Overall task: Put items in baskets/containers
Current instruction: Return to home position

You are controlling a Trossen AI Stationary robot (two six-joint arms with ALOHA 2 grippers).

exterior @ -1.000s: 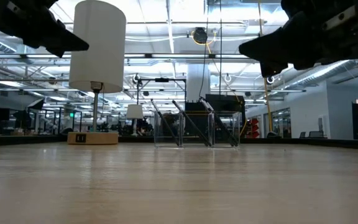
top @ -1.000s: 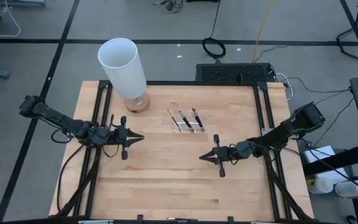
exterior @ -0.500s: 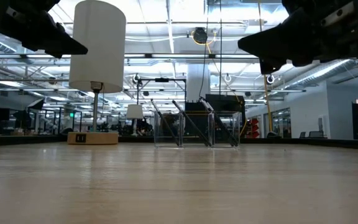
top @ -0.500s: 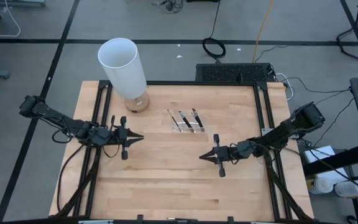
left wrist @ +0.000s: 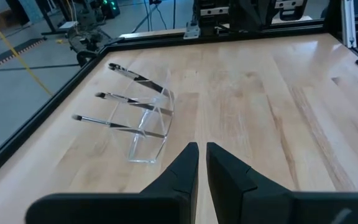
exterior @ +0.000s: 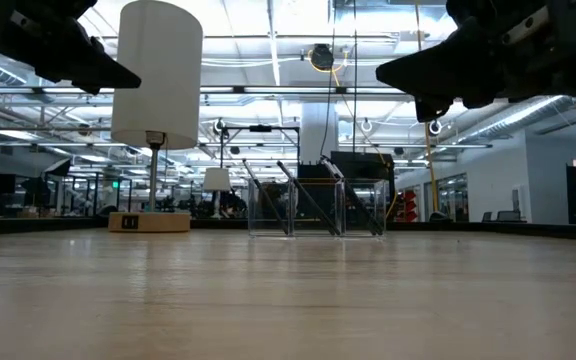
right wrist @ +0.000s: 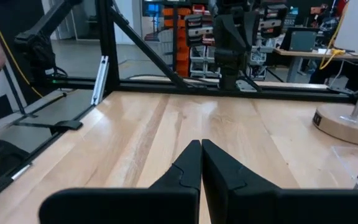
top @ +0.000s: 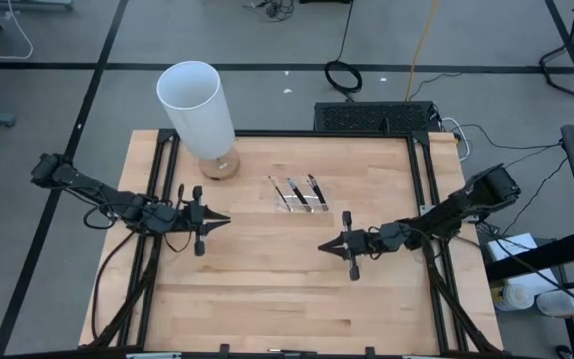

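Across the wood-grain bench (top: 267,289) we see a clear plastic organizer (left wrist: 149,142) holding three slim dark-handled brushes (left wrist: 114,124), while the left end effector (top: 229,220) and right end effector (top: 319,246) hover well apart.

Left wrist view. The left gripper (left wrist: 202,147) hangs over the wooden table (left wrist: 278,93), its two dark fingers (left wrist: 180,173) drawn almost together with nothing between them. Ahead and to one side stands a clear plastic tray (left wrist: 149,127). Three brushes (left wrist: 104,122) lie across it side by side, dark tips projecting past its wall toward the table edge. A black rail (left wrist: 166,37) borders the far side.
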